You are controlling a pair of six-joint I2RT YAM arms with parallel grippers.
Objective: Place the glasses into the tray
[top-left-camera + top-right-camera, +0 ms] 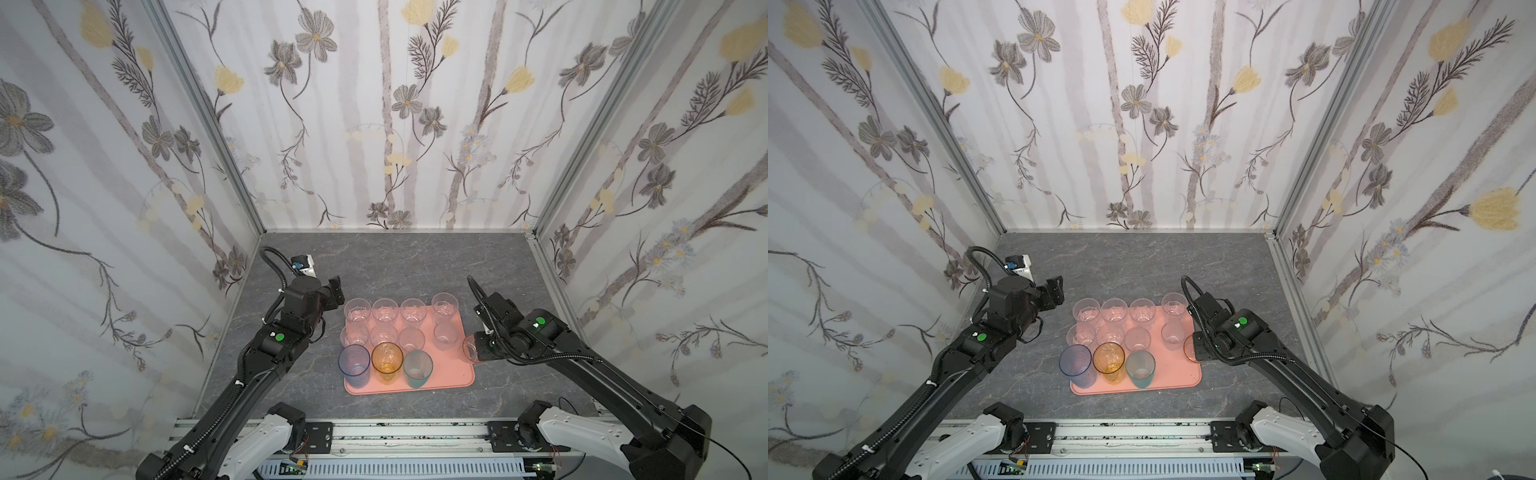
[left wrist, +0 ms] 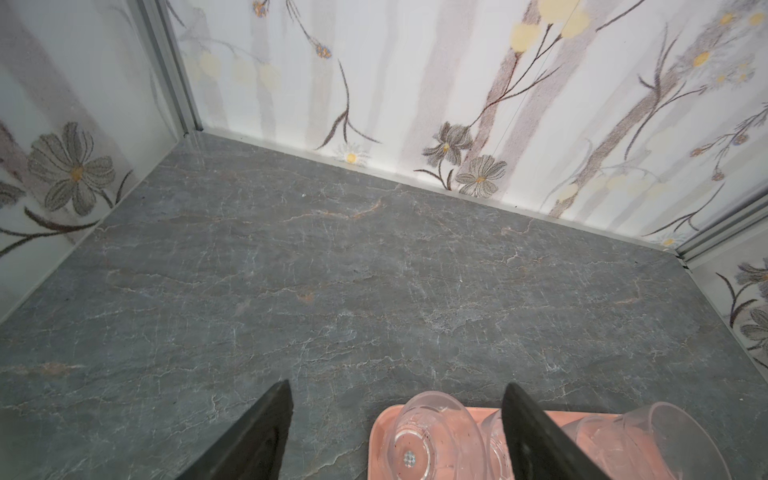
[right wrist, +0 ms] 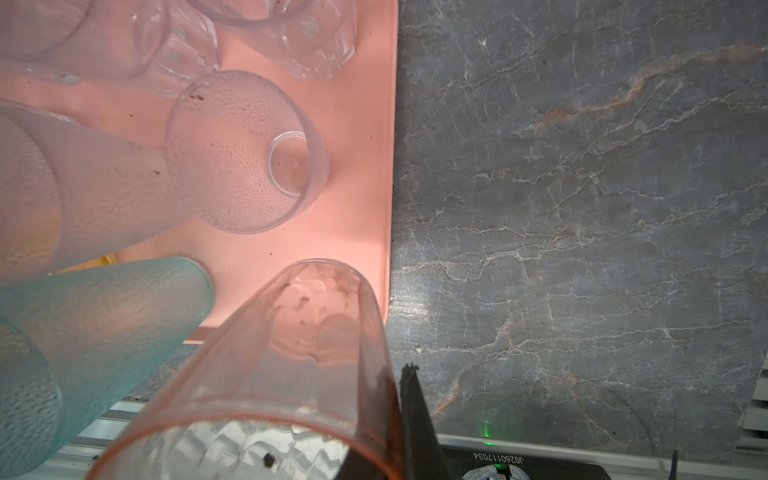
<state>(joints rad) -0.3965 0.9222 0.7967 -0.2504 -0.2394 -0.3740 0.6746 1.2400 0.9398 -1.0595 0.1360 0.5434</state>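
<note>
Right pincer grips pink glass by its wall.

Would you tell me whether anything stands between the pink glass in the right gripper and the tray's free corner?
Nothing visible does. The pink glass, pinched by the right gripper, is at the right edge of the tray, beside its bare near corner; the teal glass stands left of that spot.

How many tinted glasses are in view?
4. The blue glass, amber glass and teal glass stand in the tray, front row; the pink glass is at its right edge, in the right gripper.
</note>
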